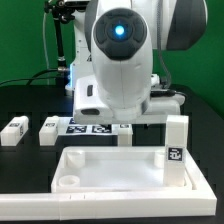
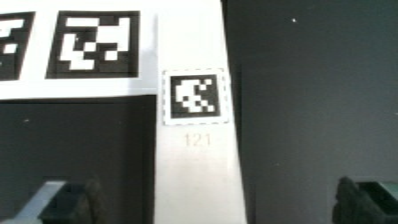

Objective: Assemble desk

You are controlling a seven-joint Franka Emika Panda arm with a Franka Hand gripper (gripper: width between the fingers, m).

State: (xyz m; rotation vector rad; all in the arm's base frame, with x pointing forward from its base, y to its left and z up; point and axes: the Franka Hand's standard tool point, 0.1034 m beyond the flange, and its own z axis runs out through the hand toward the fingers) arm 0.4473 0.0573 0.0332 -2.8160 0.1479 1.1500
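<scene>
In the wrist view a long white desk leg [image 2: 192, 140] with a black-and-white tag lies on the black table between my fingers. My gripper [image 2: 210, 205] is open, with a dark fingertip [image 2: 54, 203] well clear on each side of the leg. In the exterior view the white desk panel [image 1: 110, 160] with a raised rim lies at the front, a round socket [image 1: 68, 183] at its near corner. One leg [image 1: 177, 150] stands upright at the panel's corner on the exterior view's right. Two more legs [image 1: 14, 131] [image 1: 48, 129] lie at the exterior view's left. My fingers are hidden there behind the arm [image 1: 120, 70].
The marker board [image 2: 71, 50] lies right beside the leg under my gripper, and it also shows in the exterior view [image 1: 95, 128] behind the panel. A black stand with cables [image 1: 62, 45] rises at the back, before a green wall.
</scene>
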